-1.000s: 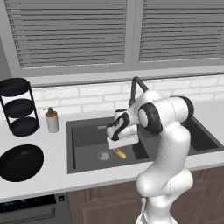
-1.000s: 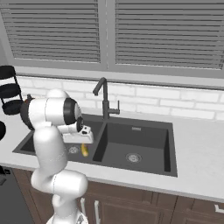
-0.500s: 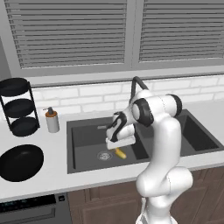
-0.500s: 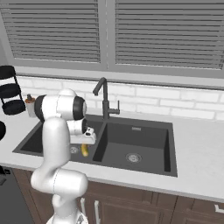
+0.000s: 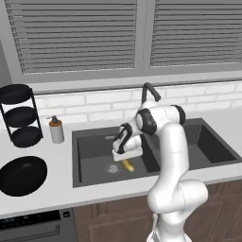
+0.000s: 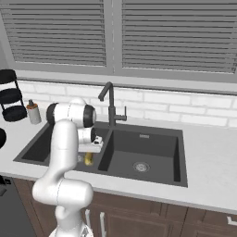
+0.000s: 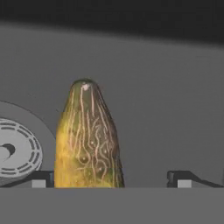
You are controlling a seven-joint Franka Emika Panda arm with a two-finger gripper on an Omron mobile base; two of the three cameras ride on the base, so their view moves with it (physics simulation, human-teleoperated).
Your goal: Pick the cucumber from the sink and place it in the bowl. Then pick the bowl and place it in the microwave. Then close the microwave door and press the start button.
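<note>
Gripper [image 7: 111, 178] hung low in left basin of sink [image 5: 90, 142], frame centre, jaws spread wide, nothing clamped. Cucumber [image 7: 87, 138] lay on basin floor between fingertips [image 7: 41, 178], nearer the left one, beside round drain [image 7: 15, 151]. Bowl [image 5: 22, 175] sat on counter, lower left of frame.

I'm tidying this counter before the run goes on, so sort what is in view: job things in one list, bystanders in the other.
Job things:
- cucumber, lying in the sink by a drain, between the open claw's tips
- black bowl, on the counter left of the sink

Bystanders:
- three-tier rack
- soap dispenser
- tap
</note>
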